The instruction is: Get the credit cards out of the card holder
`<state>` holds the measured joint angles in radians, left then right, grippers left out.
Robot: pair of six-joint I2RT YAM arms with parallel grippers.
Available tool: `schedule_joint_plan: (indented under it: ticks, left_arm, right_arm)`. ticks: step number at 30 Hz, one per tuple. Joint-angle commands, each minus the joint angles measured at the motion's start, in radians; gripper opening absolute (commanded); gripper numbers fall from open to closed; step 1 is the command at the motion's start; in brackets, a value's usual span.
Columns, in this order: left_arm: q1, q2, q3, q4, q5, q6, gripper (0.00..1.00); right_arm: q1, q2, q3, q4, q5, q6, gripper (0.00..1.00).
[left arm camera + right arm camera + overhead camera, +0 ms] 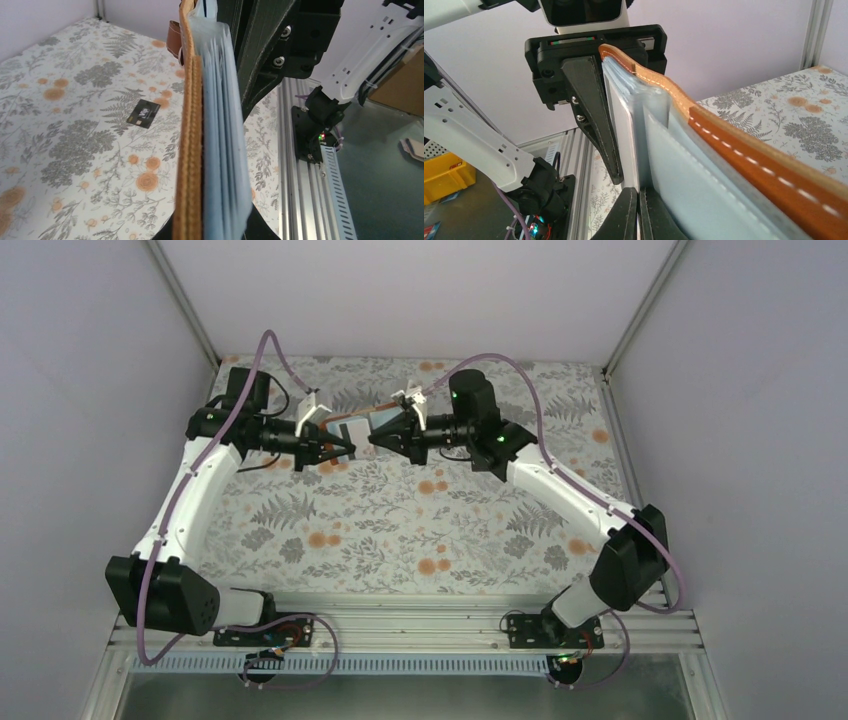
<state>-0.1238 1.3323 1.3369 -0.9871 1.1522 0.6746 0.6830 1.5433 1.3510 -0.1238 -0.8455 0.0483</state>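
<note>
Your left gripper [346, 450] is clenched on the rust-brown card holder [352, 426], holding it on edge in the air above the floral worktop [75, 160]. Your right gripper [639, 212] is pinched tight on a thin pale sheet [623, 125] at the holder's blue-grey inside. Whether that sheet is a card or pocket lining cannot be told. A black card [144, 113] lies flat on the worktop.

1. Left arm [195, 495]: extended to the far side, forearm angled right.
2. Left gripper [346, 450]: points right, jaws clamped on the card holder [352, 427].
3. Right arm [560, 490]: extended far, forearm angled left.
4. Right gripper [377, 440]: points left, jaws pressed together, close to the left gripper.
</note>
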Motion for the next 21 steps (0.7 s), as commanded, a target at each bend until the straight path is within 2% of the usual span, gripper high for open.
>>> schedule_joint_plan:
  ticks: [1, 2, 4, 11, 18, 21]
  left_arm:
    - [-0.022, -0.021, 0.017, -0.018, 0.107, 0.070, 0.14]
    - [-0.022, -0.022, 0.018, -0.025, 0.114, 0.078, 0.20]
    - [-0.022, -0.021, 0.021, -0.037, 0.126, 0.092, 0.23]
    - [-0.019, -0.028, 0.029, -0.072, 0.138, 0.136, 0.24]
    - [-0.014, -0.029, 0.031, -0.081, 0.145, 0.147, 0.21]
    - [-0.014, -0.030, 0.033, -0.087, 0.146, 0.156, 0.23]
  right_arm:
    - [0.032, -0.080, -0.037, 0.076, -0.033, -0.032, 0.04]
    - [0.027, -0.092, -0.046, 0.078, -0.030, -0.031, 0.04]
    - [0.017, -0.106, -0.058, 0.073, -0.022, -0.032, 0.04]
    - [-0.014, -0.124, -0.071, 0.044, -0.010, -0.041, 0.04]
    - [-0.020, -0.125, -0.029, -0.093, -0.024, -0.115, 0.04]
    - [-0.022, -0.125, -0.018, -0.124, 0.007, -0.123, 0.04]
